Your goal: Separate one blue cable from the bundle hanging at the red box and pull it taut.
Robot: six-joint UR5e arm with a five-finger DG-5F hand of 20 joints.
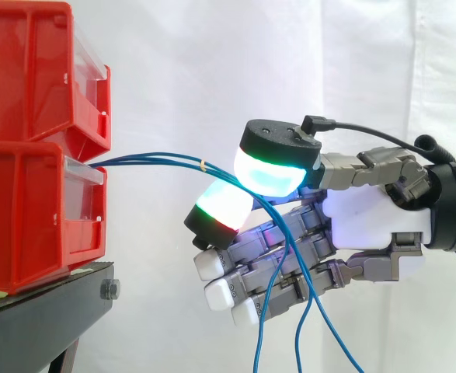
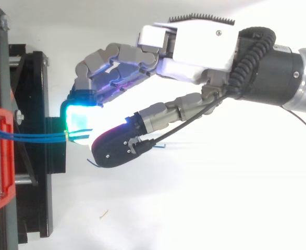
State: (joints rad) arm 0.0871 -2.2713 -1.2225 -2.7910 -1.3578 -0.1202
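With the hand (image 1: 367, 214) near the front of the lower red box (image 1: 33, 210), thumb and one finger pinched on the blue cables (image 1: 158, 161) running out of that box, I judged separation unfinished: next I needed one strand alone, then a pull away from the box.

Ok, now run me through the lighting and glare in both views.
Side view: soft, even light on the white curtain, no hard shadows; the hand's glowing pads burn out to white at their centres. Top view: the surface below the hand is blown out white, and a pad's cyan glare swallows the blue cables' near ends.
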